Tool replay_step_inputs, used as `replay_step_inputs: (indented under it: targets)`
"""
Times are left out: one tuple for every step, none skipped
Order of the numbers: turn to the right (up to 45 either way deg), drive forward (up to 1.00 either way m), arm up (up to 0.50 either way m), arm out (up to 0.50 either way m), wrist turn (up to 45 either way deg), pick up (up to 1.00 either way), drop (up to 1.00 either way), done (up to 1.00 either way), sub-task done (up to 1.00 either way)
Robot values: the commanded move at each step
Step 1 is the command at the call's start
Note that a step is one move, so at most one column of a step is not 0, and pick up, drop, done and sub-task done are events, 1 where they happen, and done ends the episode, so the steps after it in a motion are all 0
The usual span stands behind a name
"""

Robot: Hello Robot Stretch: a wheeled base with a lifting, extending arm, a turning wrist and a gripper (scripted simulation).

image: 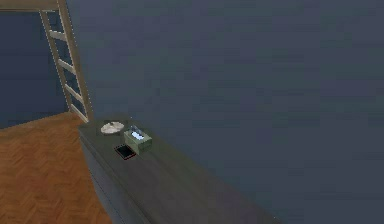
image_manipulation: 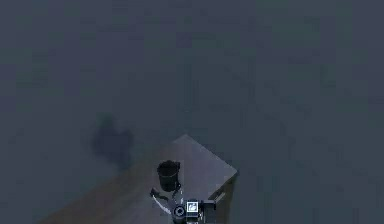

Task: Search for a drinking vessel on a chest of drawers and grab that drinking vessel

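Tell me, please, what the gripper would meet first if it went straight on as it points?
Probably the dark cup on the chest top, right at the gripper; depth is unclear.

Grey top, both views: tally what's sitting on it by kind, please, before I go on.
Dark cup: 1
Pale round dish: 1
Pale box: 1
Small dark flat thing: 1
Total: 4
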Motion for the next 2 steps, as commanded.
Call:
replay_step_inputs:
  targets:
    - [0.0,0.0,0.1,0.0,0.0,0.0,0.0,0.0,0.0]
    - [0.0,0.0,0.0,0.0,0.0,0.0,0.0,1.0,0.0]
